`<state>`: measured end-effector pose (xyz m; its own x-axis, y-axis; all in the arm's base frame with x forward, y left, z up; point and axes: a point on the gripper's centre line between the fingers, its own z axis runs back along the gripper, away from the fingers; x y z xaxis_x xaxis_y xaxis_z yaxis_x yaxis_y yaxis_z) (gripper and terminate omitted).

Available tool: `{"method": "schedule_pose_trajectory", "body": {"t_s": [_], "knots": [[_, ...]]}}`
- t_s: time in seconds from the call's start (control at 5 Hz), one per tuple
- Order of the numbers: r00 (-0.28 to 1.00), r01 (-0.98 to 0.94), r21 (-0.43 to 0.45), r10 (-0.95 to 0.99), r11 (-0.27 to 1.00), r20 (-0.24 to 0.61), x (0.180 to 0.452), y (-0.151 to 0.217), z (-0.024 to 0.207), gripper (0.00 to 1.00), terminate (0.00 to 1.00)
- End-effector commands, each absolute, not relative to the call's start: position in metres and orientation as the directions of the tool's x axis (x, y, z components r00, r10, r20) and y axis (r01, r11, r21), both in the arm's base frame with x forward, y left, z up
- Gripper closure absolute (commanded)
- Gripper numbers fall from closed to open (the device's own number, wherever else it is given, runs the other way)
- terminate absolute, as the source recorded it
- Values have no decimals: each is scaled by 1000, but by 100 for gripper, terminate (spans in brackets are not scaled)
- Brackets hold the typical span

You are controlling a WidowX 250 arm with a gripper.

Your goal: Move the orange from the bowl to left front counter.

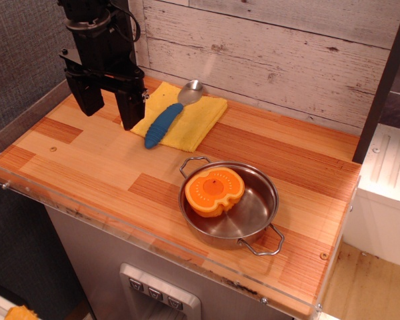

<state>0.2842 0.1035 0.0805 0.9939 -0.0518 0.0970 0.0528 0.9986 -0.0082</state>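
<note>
The orange, a bright orange toy half with its flat cut face up, lies in the left part of the bowl, a shiny steel pan with two wire handles at the front right of the counter. My gripper is black, open and empty. It hangs above the back left of the counter, well to the left of and behind the bowl. The left front counter is light and reddish-brown wood with a clear acrylic edge.
A yellow cloth lies at the back middle with a blue-handled metal spoon on it, just right of the gripper. A whitewashed plank wall stands behind. A dark post rises at the right.
</note>
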Motion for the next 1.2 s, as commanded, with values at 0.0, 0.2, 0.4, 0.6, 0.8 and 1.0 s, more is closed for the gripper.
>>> {"method": "schedule_pose_trajectory", "body": {"t_s": [0.0, 0.2, 0.4, 0.6, 0.8, 1.0], "knots": [[994, 53, -8, -52, 999, 97, 284, 104, 81, 0, 0], [993, 84, -11, -82, 996, 90, 283, 92, 78, 0, 0], [986, 138, -14, -136, 990, 94, 281, 73, 77, 0, 0], [975, 202, -6, -201, 979, 93, 279, 50, 74, 0, 0], [960, 268, 2, -267, 963, 87, 277, 29, 70, 0, 0], [944, 315, 19, -316, 949, 93, 275, 11, 70, 0, 0]]}}
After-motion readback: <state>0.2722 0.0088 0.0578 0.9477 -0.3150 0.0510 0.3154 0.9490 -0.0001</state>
